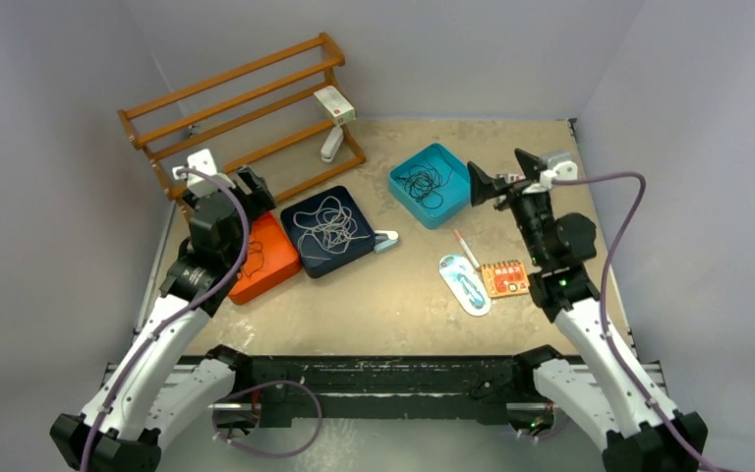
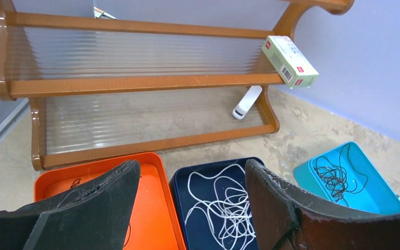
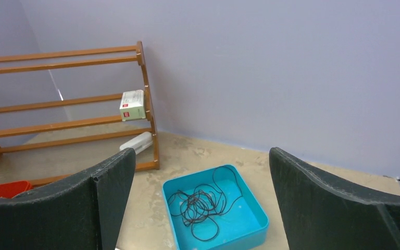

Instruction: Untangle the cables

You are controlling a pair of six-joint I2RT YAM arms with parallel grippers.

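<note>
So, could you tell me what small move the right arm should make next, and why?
I'd probably lower the right gripper toward the black cable in the teal tray. The jaws stand open and empty, and the cable lies bunched near the tray's middle, right ahead of them. The white cable sits apart in the navy tray, out of the way.

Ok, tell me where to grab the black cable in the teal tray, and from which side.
Pinch the dense knot in the black cable, coming straight down from above. It lies flat on the floor of the teal tray, and the raised walls would likely block any sideways approach.
</note>
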